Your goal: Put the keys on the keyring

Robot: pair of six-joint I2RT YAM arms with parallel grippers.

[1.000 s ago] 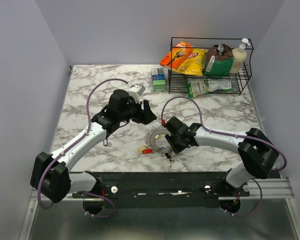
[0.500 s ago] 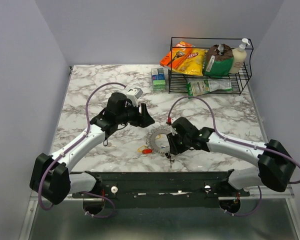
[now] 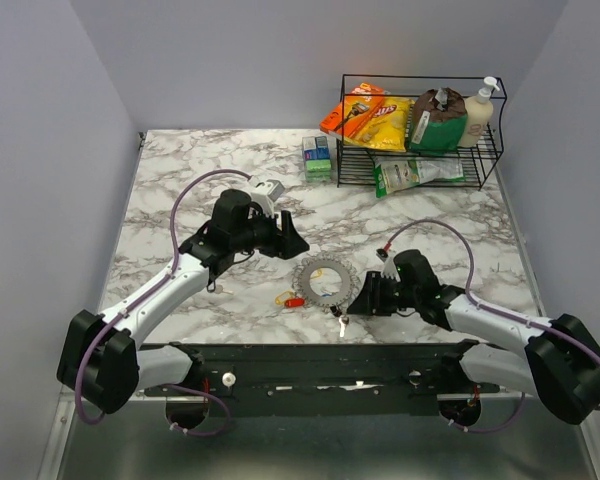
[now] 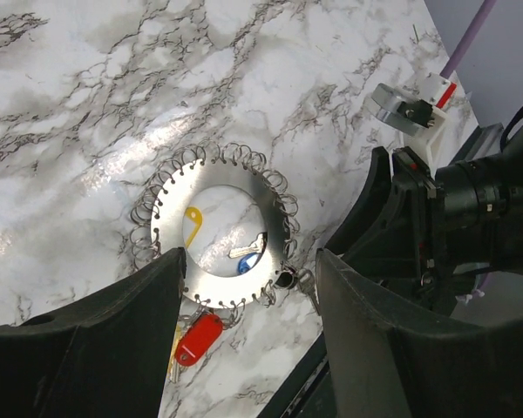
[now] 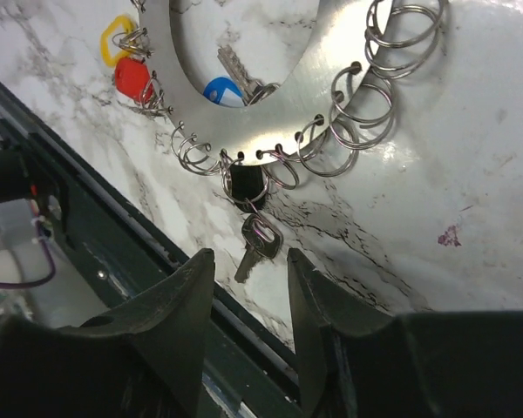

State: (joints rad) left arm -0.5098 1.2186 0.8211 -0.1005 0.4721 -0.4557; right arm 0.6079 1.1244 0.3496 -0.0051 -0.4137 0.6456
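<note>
Left claw [image 4: 253,259] open, empty, over keyring [image 4: 222,170] lying flat on marble tabletop [image 4: 70,104]. Yellow key [image 4: 192,222] and blue key [image 4: 247,257] inside ring; red key [image 4: 198,338] at its edge.

Our left arm [image 3: 160,290] curves from its base at seven o'clock up toward centre, with the left gripper [image 3: 292,240] [image 4: 250,255] angled down toward four o'clock, jaws wide apart. Our right arm [image 3: 490,320] lies low from five o'clock, the right gripper [image 3: 363,299] [image 5: 250,261] pointing to nine o'clock, jaws parted.
</note>
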